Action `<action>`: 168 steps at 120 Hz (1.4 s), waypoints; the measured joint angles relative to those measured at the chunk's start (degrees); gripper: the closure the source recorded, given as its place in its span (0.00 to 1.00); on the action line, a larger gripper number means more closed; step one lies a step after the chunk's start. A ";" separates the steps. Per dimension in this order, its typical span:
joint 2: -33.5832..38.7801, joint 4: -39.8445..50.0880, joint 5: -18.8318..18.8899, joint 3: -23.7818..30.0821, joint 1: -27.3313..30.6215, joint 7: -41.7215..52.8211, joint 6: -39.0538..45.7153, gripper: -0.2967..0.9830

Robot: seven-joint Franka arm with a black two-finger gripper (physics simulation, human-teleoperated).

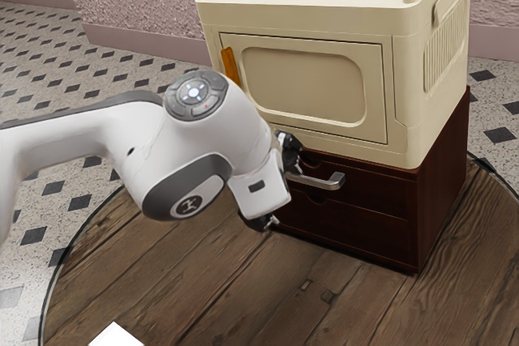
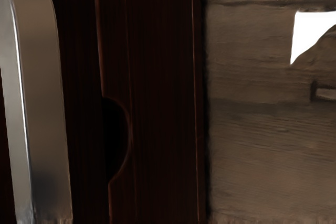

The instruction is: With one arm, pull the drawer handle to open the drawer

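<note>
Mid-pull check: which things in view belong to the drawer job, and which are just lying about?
For the job:
- metal drawer handle
- upper drawer of the dark wooden drawer unit
- my open gripper

Not for the job:
- cream cabinet on top, with its orange handle
- white object, too cropped to identify
- round wooden table, only support

I see one arm (image 1: 97, 131), one cream box (image 1: 306, 87), one brown box (image 1: 381, 208), one silver handle (image 1: 326, 183), one orange bar (image 1: 230, 65), one white thing (image 1: 116, 336), one table (image 1: 203, 281).
</note>
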State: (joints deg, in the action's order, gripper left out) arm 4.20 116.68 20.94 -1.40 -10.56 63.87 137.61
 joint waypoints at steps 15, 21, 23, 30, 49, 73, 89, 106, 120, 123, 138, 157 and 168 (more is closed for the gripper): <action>-0.51 -0.28 -0.02 -0.46 0.79 0.36 0.49 0.22; -1.11 -0.39 -0.11 -0.54 0.81 0.48 0.74 0.21; -1.33 -0.42 -0.14 -0.56 0.81 0.51 0.82 0.20; -1.83 -0.48 -0.33 -0.49 0.94 0.51 1.06 0.16; -1.79 0.12 -1.48 -0.34 1.23 1.38 1.36 0.10; -0.62 2.13 -0.64 -0.65 0.65 1.68 1.29 0.20; 0.89 3.06 -0.24 -0.69 0.39 1.75 1.07 0.25; 2.20 3.25 -0.07 -0.68 -0.92 1.79 -0.36 0.26; 3.80 3.29 -0.02 -0.71 -2.13 1.79 -2.26 0.30; 4.18 3.30 -0.01 -0.71 -2.26 1.79 -2.77 0.30; 5.93 3.63 -0.06 -0.78 -3.06 1.63 -5.33 0.31; 8.71 5.02 -0.49 -0.75 -3.84 0.86 -8.82 0.28; 10.23 5.57 -0.78 -0.76 -4.42 -0.03 -11.37 0.27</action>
State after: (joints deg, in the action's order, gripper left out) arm 14.42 122.25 20.17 -2.16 -14.99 63.83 126.25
